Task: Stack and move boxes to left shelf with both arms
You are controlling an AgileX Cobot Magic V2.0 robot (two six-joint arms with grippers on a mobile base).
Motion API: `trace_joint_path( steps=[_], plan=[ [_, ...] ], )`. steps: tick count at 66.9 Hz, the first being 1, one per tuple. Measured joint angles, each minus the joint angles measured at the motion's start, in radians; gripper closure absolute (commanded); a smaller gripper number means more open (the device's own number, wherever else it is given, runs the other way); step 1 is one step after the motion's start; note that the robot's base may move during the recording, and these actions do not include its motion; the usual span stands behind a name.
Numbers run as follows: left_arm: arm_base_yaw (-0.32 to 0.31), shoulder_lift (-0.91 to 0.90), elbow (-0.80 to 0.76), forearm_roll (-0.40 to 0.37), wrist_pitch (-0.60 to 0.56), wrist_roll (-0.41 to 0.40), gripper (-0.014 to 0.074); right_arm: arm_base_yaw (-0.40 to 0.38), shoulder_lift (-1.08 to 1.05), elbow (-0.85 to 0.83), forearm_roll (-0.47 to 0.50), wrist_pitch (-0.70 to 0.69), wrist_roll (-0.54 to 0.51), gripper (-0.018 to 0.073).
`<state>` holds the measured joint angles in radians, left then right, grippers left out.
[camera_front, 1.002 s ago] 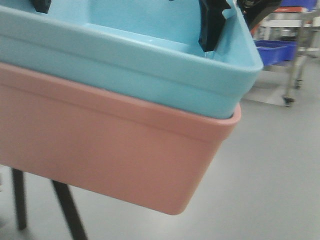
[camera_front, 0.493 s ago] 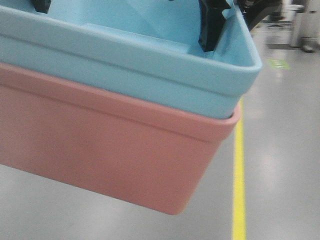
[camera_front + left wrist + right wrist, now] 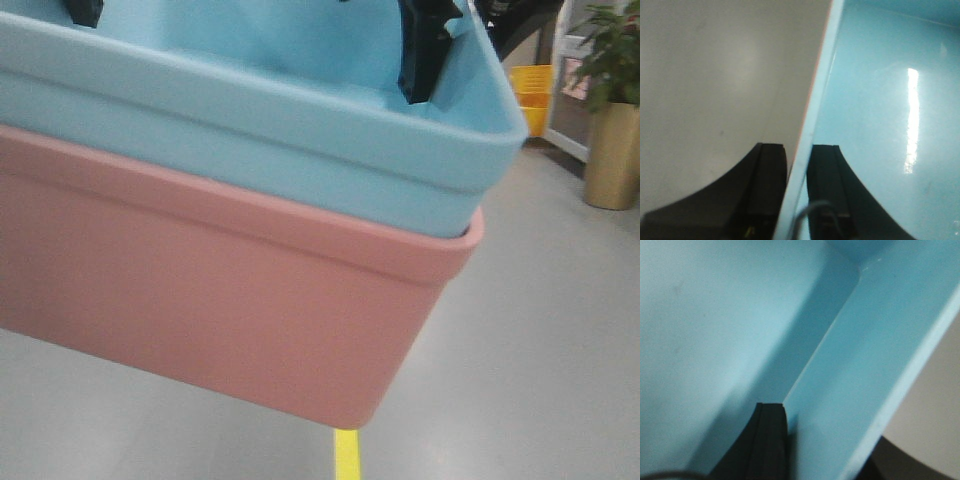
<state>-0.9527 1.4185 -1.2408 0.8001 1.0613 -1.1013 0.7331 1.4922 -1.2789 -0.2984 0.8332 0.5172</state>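
Observation:
The light blue box (image 3: 300, 130) sits nested inside the salmon pink box (image 3: 220, 300), and both hang tilted above the floor, filling the front view. My left gripper (image 3: 85, 10) grips the stack's left wall. In the left wrist view the left gripper (image 3: 797, 150) is shut on the blue box's rim (image 3: 820, 100), one finger on each side. My right gripper (image 3: 425, 50) clamps the right wall. In the right wrist view the right gripper (image 3: 827, 440) holds the blue wall (image 3: 850, 390), with its outer finger mostly hidden. The left shelf is out of view.
A grey floor lies below, with a yellow line (image 3: 347, 455) at the bottom edge. Behind the stack on the right stand a yellow bin (image 3: 532, 95) and a plant in a gold pot (image 3: 612, 120).
The background has swept sideways: a steel rack with blue crates, then a yellow floor line, now the plant and yellow bin. The stacked boxes stay in the same place in the view, still gripped.

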Motion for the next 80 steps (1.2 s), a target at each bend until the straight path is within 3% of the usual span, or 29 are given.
trace_joint_path(
  steps=[80],
  plan=[
    [0.000,0.002,0.000,0.000,-0.002,0.000,0.0610,0.000,0.000,0.000,0.000,0.000,0.000,0.0502]
  ],
)
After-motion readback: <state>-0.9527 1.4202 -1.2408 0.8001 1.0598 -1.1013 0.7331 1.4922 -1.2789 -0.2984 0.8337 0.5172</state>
